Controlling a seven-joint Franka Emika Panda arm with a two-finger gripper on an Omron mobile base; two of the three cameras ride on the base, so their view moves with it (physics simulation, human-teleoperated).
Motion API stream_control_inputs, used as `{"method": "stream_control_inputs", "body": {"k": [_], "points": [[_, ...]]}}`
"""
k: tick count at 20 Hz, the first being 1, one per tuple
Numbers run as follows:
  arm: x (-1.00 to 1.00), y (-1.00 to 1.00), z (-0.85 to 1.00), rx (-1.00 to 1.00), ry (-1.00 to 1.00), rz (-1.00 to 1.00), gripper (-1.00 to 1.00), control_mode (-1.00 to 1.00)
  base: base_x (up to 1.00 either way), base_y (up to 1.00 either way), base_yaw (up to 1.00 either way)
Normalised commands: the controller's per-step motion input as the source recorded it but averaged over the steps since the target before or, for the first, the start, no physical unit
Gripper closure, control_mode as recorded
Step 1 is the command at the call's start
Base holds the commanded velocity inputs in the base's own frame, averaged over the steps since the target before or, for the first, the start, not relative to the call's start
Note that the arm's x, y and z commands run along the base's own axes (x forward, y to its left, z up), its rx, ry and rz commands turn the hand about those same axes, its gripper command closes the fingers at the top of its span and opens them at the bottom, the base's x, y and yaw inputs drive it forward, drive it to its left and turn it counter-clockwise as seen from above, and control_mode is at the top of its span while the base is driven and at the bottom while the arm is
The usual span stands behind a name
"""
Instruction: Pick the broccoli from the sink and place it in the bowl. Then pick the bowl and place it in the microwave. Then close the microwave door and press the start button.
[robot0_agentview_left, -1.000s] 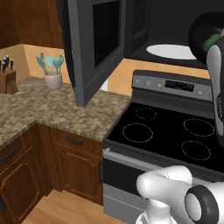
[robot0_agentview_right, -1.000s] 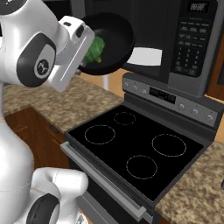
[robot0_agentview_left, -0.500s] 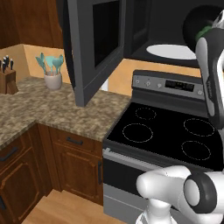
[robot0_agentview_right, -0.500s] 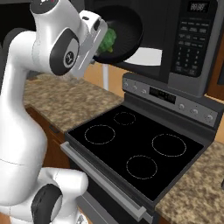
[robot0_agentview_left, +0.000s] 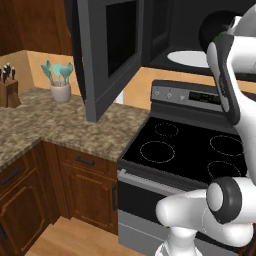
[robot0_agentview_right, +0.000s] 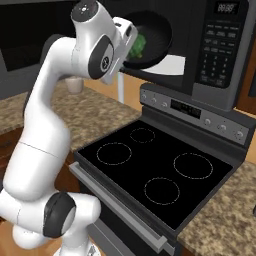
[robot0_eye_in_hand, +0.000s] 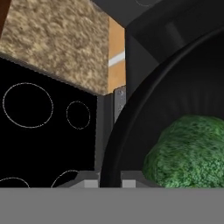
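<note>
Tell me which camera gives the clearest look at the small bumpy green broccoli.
The hand view: the small bumpy green broccoli is large and close, lying inside the round black bowl that the gripper holds by its rim. The right base view shows it as a small green patch beside the hand. In the left base view I cannot make it out.

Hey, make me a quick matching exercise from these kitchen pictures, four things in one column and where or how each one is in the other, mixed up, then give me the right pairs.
Things:
1. broccoli
2. bowl
3. microwave door
4. knife block

Places or states:
A. swung open, out over the counter
B. on the counter at far left
C. lying inside the bowl
D. gripped at its rim by the gripper, at the microwave opening

Pairs: 1-C, 2-D, 3-A, 4-B
</note>
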Motion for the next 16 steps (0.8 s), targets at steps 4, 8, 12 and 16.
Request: {"method": "stream_control_inputs", "body": {"k": [4, 8, 12, 16], "points": [[0.61, -0.21, -0.12, 0.0, 0.01, 0.0, 1.0, -1.0, 0.0, 0.0, 0.0], [0.57, -0.15, -0.23, 0.0, 0.05, 0.0, 1.0, -1.0, 0.0, 0.0, 0.0], [0.53, -0.05, -0.33, 0.0, 0.06, 0.0, 1.0, -1.0, 0.0, 0.0, 0.0], [0.43, -0.11, -0.24, 0.0, 0.02, 0.0, 1.0, -1.0, 0.0, 0.0, 0.0]]}}
